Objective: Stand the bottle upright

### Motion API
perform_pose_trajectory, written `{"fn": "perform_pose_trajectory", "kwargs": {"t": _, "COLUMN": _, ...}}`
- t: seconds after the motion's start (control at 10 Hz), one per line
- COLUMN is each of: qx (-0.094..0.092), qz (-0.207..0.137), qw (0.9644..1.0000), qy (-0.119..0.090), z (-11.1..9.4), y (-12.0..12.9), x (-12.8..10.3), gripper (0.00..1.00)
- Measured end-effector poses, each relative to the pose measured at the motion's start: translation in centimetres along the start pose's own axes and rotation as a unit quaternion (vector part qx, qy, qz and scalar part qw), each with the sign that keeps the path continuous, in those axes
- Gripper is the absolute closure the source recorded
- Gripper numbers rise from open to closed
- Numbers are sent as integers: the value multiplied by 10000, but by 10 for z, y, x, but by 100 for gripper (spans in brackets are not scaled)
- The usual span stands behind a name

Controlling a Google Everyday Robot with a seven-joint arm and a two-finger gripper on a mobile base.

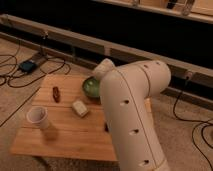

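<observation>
The bottle is hidden; no small whitish bottle shows on the wooden table [65, 137]. My white arm [132, 115] fills the right half of the view and covers the table's right side. Its rounded end [104, 68] sits just above the green bowl [92, 87]. My gripper is hidden behind the arm. A small dark piece [106, 127] shows at the arm's left edge on the table; I cannot tell what it is.
A white paper cup [38, 117] stands at the front left. A cream rectangular block [79, 108] lies mid-table and a red-brown object [56, 93] at the back left. Cables and a dark box [28, 65] lie on the floor behind.
</observation>
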Motion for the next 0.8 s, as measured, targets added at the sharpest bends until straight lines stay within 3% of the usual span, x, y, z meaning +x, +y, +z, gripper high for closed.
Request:
{"fn": "perform_pose_trajectory", "kwargs": {"t": 0.3, "qx": 171, "qz": 31, "qw": 9998, "qy": -111, "z": -1, "y": -8, "x": -11, "gripper": 35}}
{"fn": "perform_pose_trajectory", "kwargs": {"t": 0.8, "qx": 211, "qz": 218, "qw": 9993, "qy": -223, "z": 1, "y": -14, "x": -28, "gripper": 35}}
